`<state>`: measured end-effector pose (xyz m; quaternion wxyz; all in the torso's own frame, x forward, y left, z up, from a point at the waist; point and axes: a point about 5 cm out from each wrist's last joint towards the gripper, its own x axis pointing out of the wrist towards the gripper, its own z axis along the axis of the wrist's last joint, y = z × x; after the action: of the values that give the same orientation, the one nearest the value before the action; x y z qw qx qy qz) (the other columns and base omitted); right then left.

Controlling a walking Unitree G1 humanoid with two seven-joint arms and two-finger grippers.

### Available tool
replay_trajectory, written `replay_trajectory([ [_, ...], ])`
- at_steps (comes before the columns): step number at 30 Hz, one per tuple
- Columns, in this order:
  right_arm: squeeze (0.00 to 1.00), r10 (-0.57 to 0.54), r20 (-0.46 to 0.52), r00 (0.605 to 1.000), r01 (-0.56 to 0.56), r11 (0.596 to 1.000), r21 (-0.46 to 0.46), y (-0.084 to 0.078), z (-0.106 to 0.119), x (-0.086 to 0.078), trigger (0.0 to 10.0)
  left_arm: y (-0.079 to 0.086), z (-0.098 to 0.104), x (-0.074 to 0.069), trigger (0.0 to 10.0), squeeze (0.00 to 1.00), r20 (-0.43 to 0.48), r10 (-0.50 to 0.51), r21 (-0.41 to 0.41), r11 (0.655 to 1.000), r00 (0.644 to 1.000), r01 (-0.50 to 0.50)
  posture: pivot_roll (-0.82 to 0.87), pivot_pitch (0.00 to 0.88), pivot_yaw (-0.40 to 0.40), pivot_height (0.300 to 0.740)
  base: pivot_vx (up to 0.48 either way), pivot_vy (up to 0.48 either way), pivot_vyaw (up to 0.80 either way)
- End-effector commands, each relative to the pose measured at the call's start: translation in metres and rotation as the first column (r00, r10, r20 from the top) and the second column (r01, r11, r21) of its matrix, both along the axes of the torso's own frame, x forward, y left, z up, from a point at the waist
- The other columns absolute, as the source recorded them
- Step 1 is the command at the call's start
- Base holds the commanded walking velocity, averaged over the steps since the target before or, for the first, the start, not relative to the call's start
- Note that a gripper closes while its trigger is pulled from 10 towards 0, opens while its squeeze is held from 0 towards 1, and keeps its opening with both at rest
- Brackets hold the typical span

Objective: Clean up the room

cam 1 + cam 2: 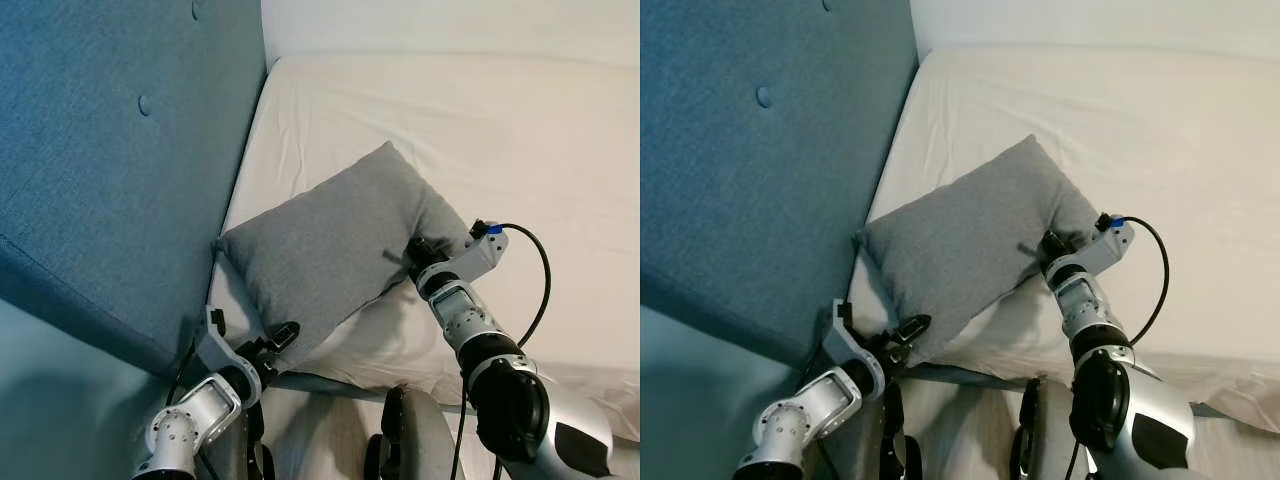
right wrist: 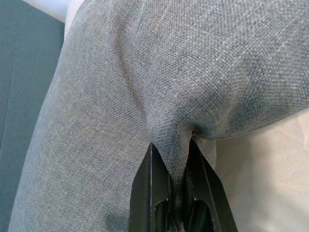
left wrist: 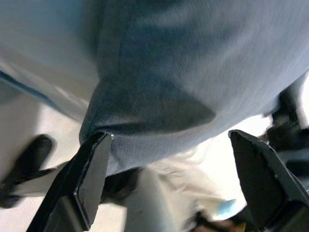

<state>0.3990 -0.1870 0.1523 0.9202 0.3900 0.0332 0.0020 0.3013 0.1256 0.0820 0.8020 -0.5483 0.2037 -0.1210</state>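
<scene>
A grey pillow [image 1: 335,245] lies tilted on the white bed [image 1: 480,130], close to the blue headboard [image 1: 110,150]. My right gripper [image 1: 418,250] is shut on the pillow's right edge, the cloth [image 2: 186,140] pinched between its black fingers [image 2: 149,193]. My left gripper [image 1: 283,335] is open at the pillow's near corner [image 3: 96,133], one finger [image 3: 89,176] just under that corner and the other finger [image 3: 263,176] well apart.
The padded blue headboard rises on the left, right against the pillow. The white sheet stretches far to the right and back. The bed's front edge [image 1: 330,385] runs just before my body, with a white wall [image 1: 450,25] beyond.
</scene>
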Motion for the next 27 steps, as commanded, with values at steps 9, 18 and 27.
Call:
replay_trajectory([
  [9, 0.0, 0.026, -0.055, 0.998, -0.027, 1.0, -0.008, 0.002, -0.015, -0.005, 0.0, -0.003, 0.001, -0.006, 10.0, 1.0, 0.016, 0.08, -0.261, 0.963, 0.997, -0.073, 0.13, 0.404, -0.008, 0.596, 0.0, 0.0, 0.0],
  [18, 0.0, 0.027, -0.06, 0.998, -0.027, 1.0, -0.007, 0.002, -0.017, -0.006, 0.0, -0.027, 0.03, 0.002, 10.0, 0.9, 0.05, 0.079, -0.517, 0.855, 0.996, -0.042, 0.13, 0.402, -0.006, 0.596, 0.0, 0.0, 0.0],
  [27, 0.0, 0.033, -0.061, 0.998, -0.033, 0.999, -0.004, 0.005, -0.018, -0.006, 0.0, -0.047, 0.027, -0.008, 10.0, 0.78, 0.17, -0.135, -0.1, 0.983, 0.976, 0.153, 0.14, 0.399, -0.005, 0.596, 0.0, 0.0, 0.0],
])
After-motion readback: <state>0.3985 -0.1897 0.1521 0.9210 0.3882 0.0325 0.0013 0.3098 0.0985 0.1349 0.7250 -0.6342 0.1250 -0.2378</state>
